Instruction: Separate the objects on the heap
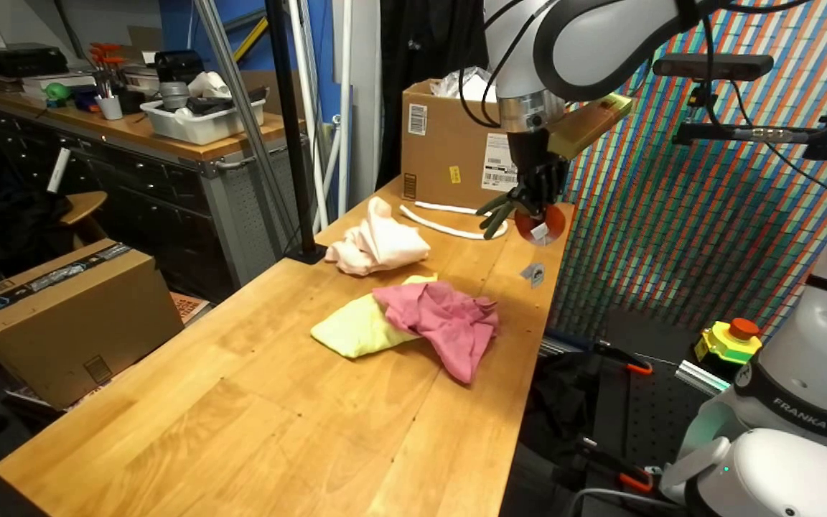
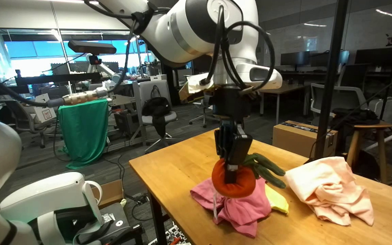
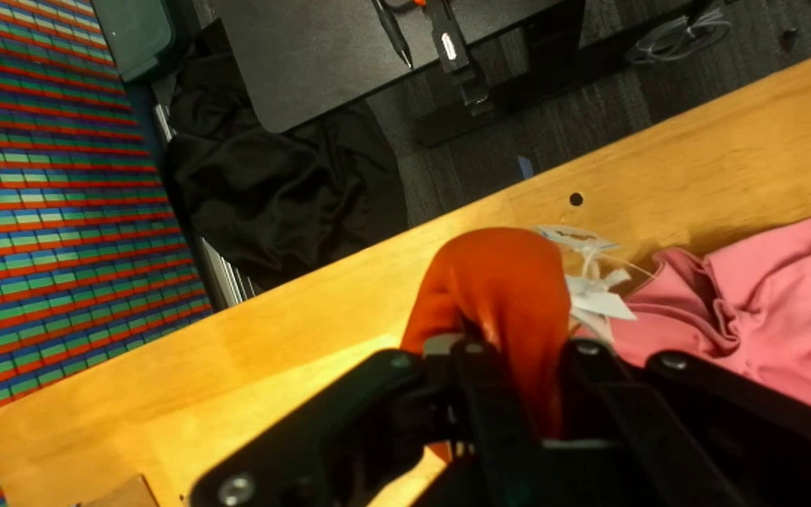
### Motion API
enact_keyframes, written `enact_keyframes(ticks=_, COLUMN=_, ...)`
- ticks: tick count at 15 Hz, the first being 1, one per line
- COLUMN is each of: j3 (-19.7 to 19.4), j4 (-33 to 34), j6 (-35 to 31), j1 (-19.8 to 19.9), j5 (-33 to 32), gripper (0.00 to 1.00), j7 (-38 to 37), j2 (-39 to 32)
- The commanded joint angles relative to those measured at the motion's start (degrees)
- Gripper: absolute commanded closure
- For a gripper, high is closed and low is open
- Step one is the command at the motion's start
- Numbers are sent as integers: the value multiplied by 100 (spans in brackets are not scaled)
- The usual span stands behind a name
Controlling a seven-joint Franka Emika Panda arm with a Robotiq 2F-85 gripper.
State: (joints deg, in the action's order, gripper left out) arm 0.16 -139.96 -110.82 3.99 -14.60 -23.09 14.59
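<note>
Above the table at far right in an exterior view, the gripper pinches a red stuffed toy, best lowered gently, clear of the pink cloth overlapping yellow cloth.

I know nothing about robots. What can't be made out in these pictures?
Part of the yellow cloth: hidden by the pink cloth, both exterior views.
Part of the pink cloth: past the wrist view's right edge.
Part of the red plush toy: behind the gripper, wrist view.
Any print on the toy's white tag: blurred, wrist view.
Whatever lies deep in the labelled cardboard box: behind its walls, in an exterior view.
</note>
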Motion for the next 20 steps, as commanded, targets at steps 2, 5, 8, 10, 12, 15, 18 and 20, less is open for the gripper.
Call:
enact_keyframes(ticks=2, j3=-154, j4=-256, j6=-627, j1=212, j5=-122, gripper=87, j7=97, j2=-101)
enact_keyframes(ticks=5, j3=-267, j4=-294, j6=-914, j1=317, j5=-99, gripper=87, j7=187, j2=-354)
enact_keyframes(ticks=8, j3=-371, j4=-301, j6=-1152, j1=373, j5=-84, gripper=87, j7=298, j2=-655)
enact_keyframes(ticks=10, j3=-420, j4=-274, j6=-1304, j1=384, j5=-96, gripper=87, j7=322, j2=-871)
enact_keyframes(ticks=12, j3=-469, j4=-271, j6=-1468, j1=376, j5=-70, gripper=87, j7=389, j2=-1064)
enact_keyframes(ticks=15, j3=-519, j4=-288, j6=-1781, j1=359, j5=-57, gripper=87, j7=439, j2=-1308)
enact_keyframes(ticks=18, j3=-571, j4=-346, j6=-2114, j1=365, j5=-237, gripper=87, j7=281, j2=-1489)
enact_keyframes(ticks=20, j3=-647, j4=-365, j6=-2354, j1=383, j5=-465, gripper=87, j7=113, j2=-1587)
